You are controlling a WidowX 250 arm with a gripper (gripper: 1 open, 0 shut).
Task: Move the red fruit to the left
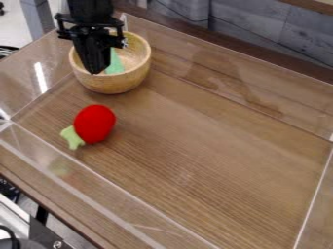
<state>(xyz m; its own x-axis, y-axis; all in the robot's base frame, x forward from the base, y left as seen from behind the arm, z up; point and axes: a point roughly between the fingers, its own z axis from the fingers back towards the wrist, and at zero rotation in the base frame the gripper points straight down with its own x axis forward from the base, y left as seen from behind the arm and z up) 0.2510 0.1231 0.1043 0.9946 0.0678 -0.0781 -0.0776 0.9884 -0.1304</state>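
The red fruit (pixel 93 123) lies on the wooden tabletop at the left, its light green leafy stub (pixel 72 137) pointing to the lower left. My black gripper (pixel 96 66) hangs above and behind it, over the wooden bowl (pixel 132 78), pointing down. Its fingers are pressed together with nothing visible between them. A clear gap separates the gripper from the fruit.
A flat green piece (pixel 120 64) lies inside the bowl, just behind the fingers. Clear plastic walls (pixel 39 160) fence the wooden tabletop (pixel 208 146) on all sides. A grey plank wall runs along the back.
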